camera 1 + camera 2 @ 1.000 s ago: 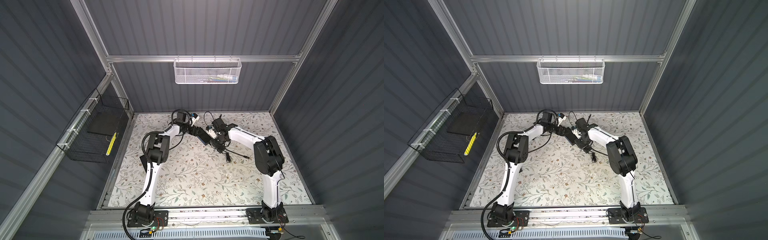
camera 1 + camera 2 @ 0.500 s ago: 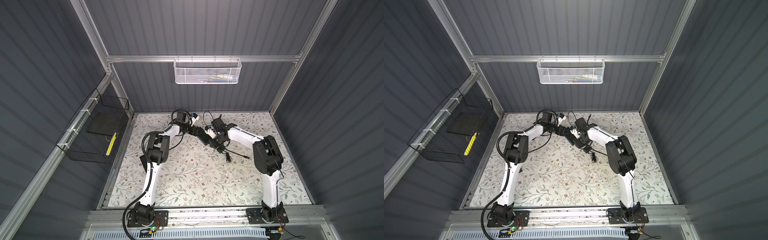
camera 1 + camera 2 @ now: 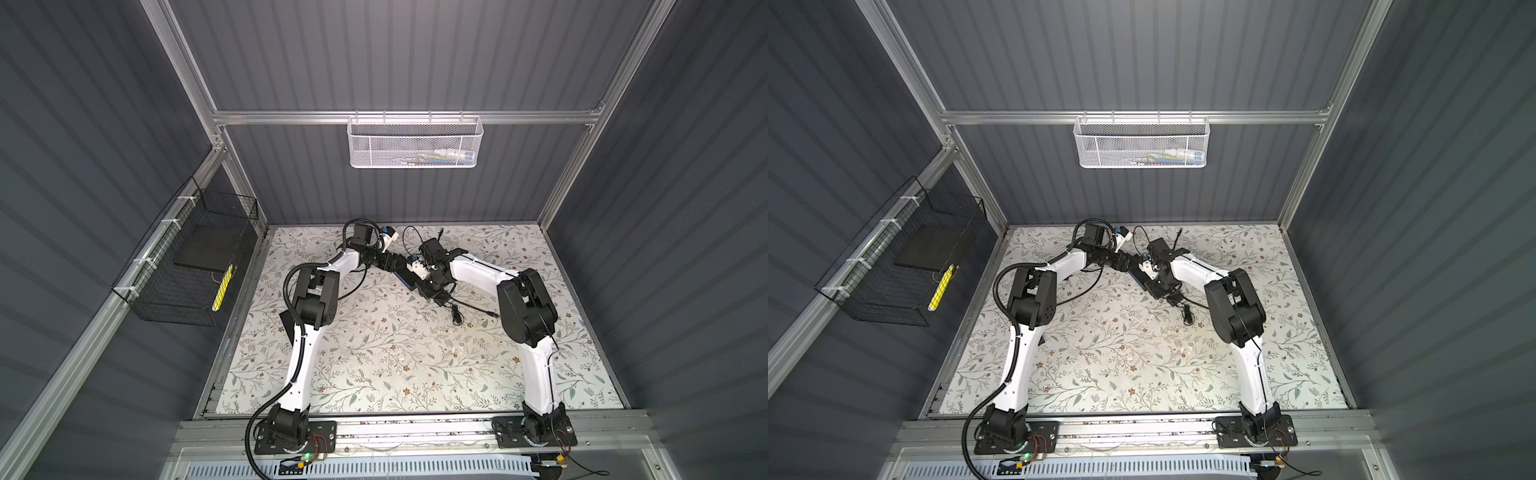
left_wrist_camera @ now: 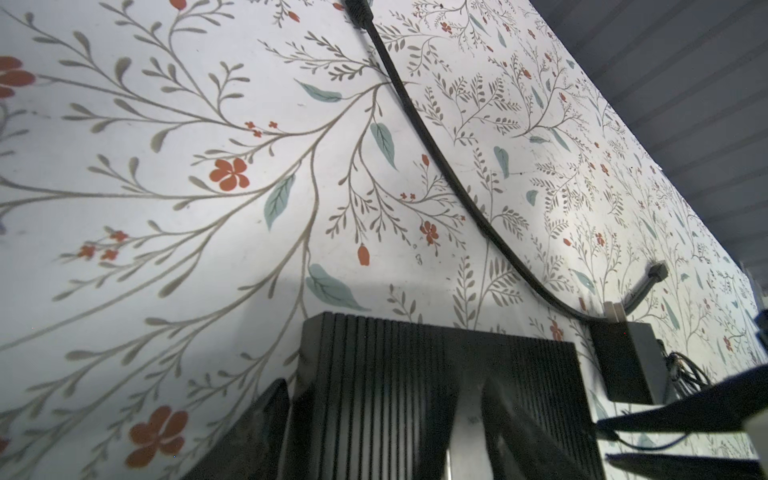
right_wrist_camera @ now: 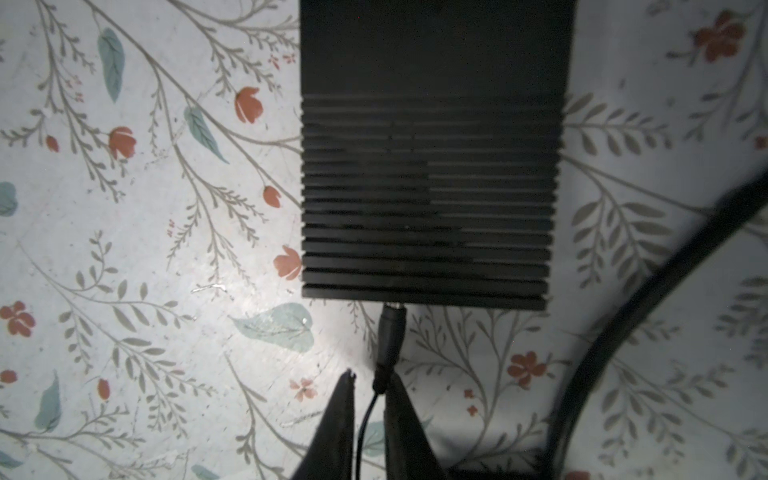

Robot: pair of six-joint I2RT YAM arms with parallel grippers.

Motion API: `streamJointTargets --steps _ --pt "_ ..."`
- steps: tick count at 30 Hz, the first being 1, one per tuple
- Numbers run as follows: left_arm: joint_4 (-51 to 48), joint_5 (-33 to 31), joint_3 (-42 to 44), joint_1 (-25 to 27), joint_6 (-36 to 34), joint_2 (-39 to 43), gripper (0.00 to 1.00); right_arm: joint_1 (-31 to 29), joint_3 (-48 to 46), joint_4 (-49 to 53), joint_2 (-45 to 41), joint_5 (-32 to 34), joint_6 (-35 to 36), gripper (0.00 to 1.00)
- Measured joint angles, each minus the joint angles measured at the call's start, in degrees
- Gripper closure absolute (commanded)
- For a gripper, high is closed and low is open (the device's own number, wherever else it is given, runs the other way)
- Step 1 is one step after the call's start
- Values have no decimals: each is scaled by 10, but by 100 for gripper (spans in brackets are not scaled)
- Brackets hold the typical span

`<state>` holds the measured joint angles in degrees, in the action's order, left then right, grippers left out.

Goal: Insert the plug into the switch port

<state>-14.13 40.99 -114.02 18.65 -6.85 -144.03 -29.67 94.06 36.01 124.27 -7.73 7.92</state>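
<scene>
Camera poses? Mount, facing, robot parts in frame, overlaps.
Top views: one stereo head, high in front, looking down on the table; left arm, right arm whole.
Left wrist: on left arm, skimming low along the switch; left pincer fingers show.
Right wrist: on right arm, facing the plug at the switch port; right pincer tips show.
Shared: top views nearly match; both wrist views show the switch's ribbed top.

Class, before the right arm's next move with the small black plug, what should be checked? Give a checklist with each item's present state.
1. Small black barrel plug tip meets the side of the black ribbed box: ok.
2. Plug fully seated: cannot tell.
3. Right gripper clamped on plug's tail: cannot tell; a gap shows beside it.
4. Left gripper holds box: ok.
5. Thick black cable clear of plug: ok.
</scene>
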Motion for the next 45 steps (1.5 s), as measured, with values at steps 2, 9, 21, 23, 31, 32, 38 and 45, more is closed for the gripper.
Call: streamJointTargets --steps 2,9,21,23,31,32,38,45 --pt "0 0 0 0 0 0 26 0 0 0 0 0 0 90" --pt "1 0 0 0 0 0 27 0 8 2 3 0 1 98" --pt "12 0 3 -4 10 0 27 0 24 7 12 4 -21 100" --pt "14 0 4 -4 11 0 27 0 24 6 12 5 -28 100" --pt "23 0 8 -4 13 0 27 -1 24 3 13 11 -51 100" --pt "24 0 9 -4 13 0 28 -1 24 2 14 13 -54 100" --pt "43 -2 17 -4 15 0 28 -1 23 -6 15 24 -76 100" --pt "74 -2 30 -4 24 0 29 -2 5 -36 15 31 -107 100"
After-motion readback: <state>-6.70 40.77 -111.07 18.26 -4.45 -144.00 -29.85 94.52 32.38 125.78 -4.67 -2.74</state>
